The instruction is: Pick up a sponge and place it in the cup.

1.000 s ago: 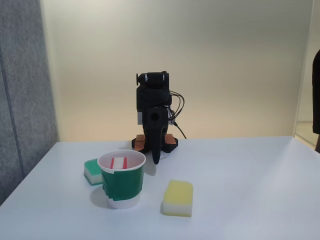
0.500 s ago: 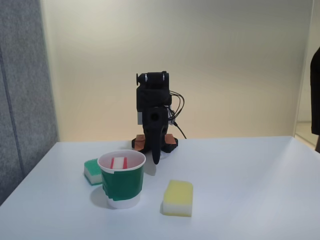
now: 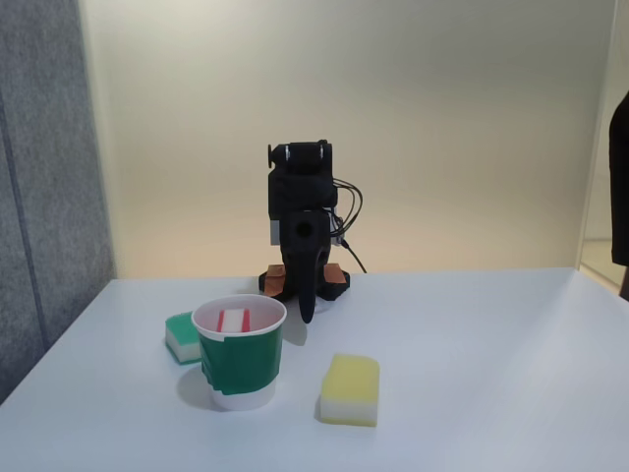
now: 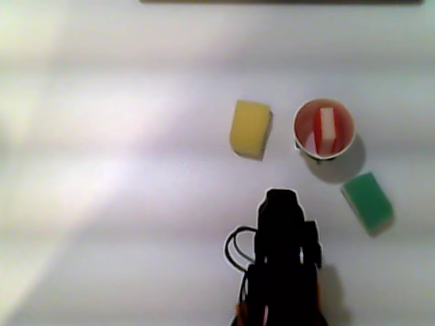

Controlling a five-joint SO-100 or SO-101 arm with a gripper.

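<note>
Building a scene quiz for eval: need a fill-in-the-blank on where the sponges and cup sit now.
1. The sponge with the red layer sits inside the ____.
2. In the fixed view, the sponge lying on the table to the right of the cup has a ____ top.
3. In the fixed view, the green sponge is partly hidden behind the cup's ____ side.
4. The gripper points down at the table, holding ____.

Missing words: cup; yellow; left; nothing

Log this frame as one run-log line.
sponge: inside cup, standing on end | hand: apart from cup, pointing down, grip state unclear | yellow sponge, green sponge: on table
</note>
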